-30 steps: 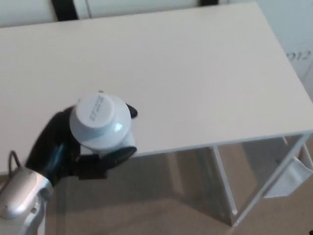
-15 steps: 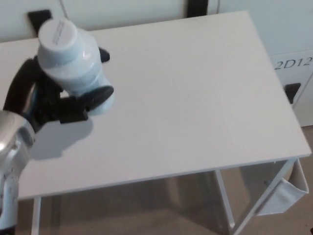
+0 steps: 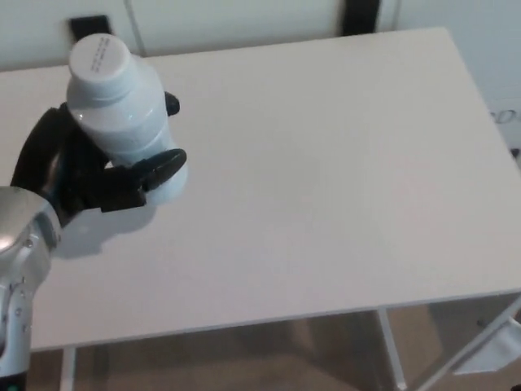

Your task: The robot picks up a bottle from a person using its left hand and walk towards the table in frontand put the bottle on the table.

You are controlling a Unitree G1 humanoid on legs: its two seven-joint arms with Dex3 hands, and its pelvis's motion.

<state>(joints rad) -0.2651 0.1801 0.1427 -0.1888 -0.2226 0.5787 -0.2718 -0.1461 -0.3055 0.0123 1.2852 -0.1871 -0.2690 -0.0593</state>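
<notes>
A white bottle [image 3: 122, 114] with a white cap is held upright in my left hand [image 3: 77, 175], whose black fingers wrap around its lower body. The bottle hangs over the left part of the white table [image 3: 326, 179]; its shadow falls on the tabletop below the hand. The bottle's base is clear of the surface. My silver left forearm [image 3: 20, 261] comes in from the lower left. My right hand does not show.
The table's front edge runs along the bottom, with white legs [image 3: 391, 350] below it and brown floor beneath. A white wall with black fittings [image 3: 358, 15] lies behind the table. A white bag or panel [image 3: 496, 354] hangs at the lower right.
The hand with the bottle went from the table's front edge to over the left tabletop. The camera has shifted, so the table fills more of the picture. Little differs over the last half second.
</notes>
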